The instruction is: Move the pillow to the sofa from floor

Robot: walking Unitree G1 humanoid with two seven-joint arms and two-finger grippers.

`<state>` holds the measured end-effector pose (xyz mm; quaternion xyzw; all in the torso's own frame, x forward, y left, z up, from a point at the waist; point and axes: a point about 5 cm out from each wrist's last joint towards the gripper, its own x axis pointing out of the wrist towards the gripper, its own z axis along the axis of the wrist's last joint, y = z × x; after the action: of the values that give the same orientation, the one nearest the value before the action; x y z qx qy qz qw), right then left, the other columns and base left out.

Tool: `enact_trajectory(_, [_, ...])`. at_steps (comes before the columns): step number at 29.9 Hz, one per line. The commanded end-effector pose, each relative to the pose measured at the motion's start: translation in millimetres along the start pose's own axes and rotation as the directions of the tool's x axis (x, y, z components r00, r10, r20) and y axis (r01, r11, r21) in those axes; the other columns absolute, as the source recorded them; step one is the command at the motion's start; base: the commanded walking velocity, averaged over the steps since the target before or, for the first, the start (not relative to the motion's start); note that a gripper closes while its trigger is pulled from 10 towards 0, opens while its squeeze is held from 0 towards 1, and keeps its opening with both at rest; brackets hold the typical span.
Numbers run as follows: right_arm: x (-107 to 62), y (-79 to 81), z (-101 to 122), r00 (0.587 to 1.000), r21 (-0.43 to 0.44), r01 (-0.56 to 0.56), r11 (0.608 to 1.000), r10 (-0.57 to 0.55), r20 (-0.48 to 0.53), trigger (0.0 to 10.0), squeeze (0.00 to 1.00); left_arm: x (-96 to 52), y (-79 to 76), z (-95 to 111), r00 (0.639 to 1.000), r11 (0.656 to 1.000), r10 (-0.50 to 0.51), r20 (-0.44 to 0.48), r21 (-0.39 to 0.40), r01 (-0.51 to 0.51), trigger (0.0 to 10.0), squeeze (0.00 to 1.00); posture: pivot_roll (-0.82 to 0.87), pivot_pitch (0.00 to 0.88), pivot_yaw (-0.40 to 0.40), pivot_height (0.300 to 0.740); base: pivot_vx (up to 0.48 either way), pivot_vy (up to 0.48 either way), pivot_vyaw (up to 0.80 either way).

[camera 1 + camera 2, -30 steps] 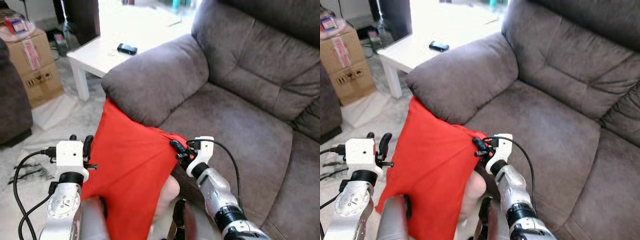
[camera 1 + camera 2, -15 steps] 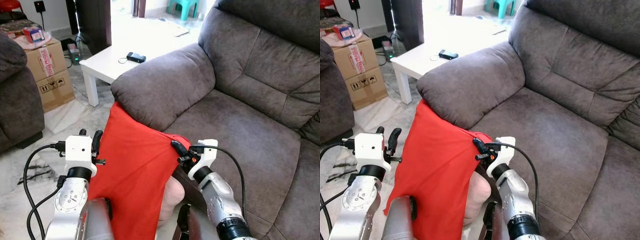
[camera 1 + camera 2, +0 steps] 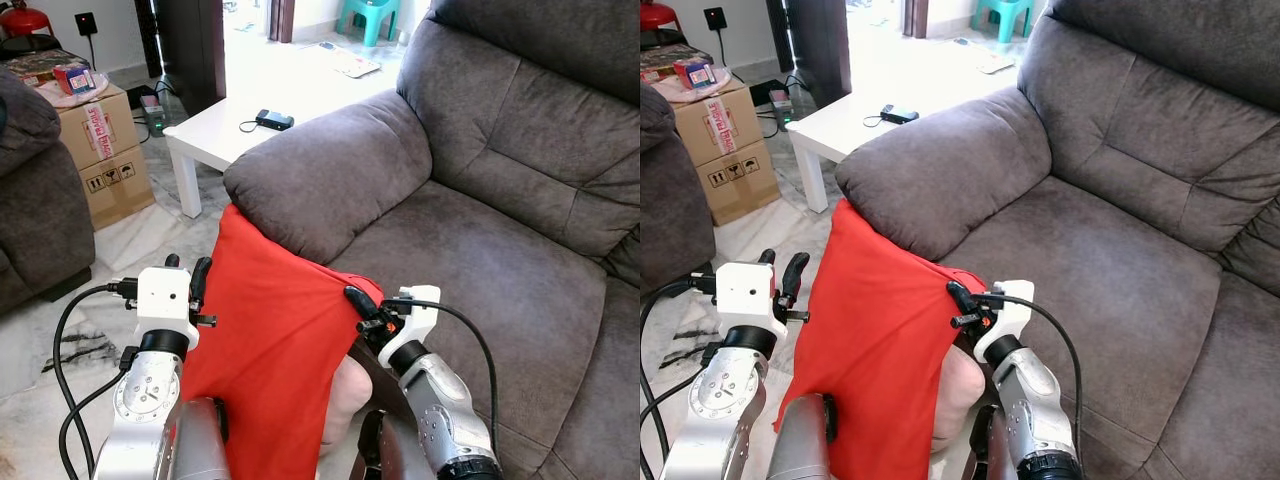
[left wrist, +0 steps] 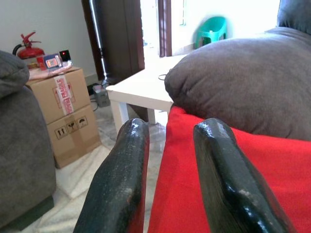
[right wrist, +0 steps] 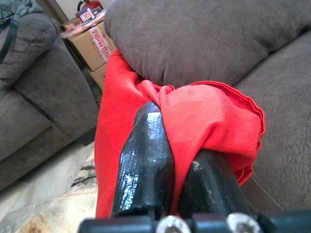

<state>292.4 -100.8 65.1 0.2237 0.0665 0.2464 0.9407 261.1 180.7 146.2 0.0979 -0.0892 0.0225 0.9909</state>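
Red pillow point(image 3: 270, 350) hangs between my grippers, its top corner pressed against the sofa point(image 3: 520, 260) armrest point(image 3: 330, 170) at 12 o'clock, not yet on the seat. I've got the right gripper point(image 3: 362, 310) clamped on a bunched corner so the weight hangs from it. Left gripper point(image 4: 170, 170) straddles the other edge, fingers slightly apart. Since a second ago my head has lifted; the carton point(image 3: 100, 140) at 10 o'clock shows fuller.
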Motion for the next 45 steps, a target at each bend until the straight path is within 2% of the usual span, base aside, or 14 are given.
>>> enact_trajectory(1, [0.9, 3.0, 33.5, 0.988, -0.044, -0.006, 0.999, 0.012, 0.153, 10.0, 0.00, 0.7, -4.2, 1.1, 1.000, 1.000, -0.026, 0.011, 0.013, 0.026, 10.0, 0.00, 0.26, 0.003, -0.165, 0.556, 0.000, 0.000, 0.00])
enact_trajectory(35, [5.0, 9.6, 35.4, 0.988, -0.044, -0.015, 0.999, 0.022, 0.153, 10.0, 0.00, 3.3, -1.7, 1.0, 0.999, 0.999, -0.029, 0.013, 0.026, 0.028, 10.0, 0.00, 0.26, 0.000, -0.158, 0.556, 0.000, 0.000, 0.00])
enact_trajectory(45, [6.3, 9.9, 34.8, 0.989, -0.050, -0.014, 0.999, 0.021, 0.149, 10.0, 0.00, 4.7, -1.2, 1.2, 0.999, 0.999, -0.032, 0.015, 0.028, 0.031, 10.0, 0.00, 0.26, 0.000, -0.153, 0.605, 0.000, 0.000, 0.00])
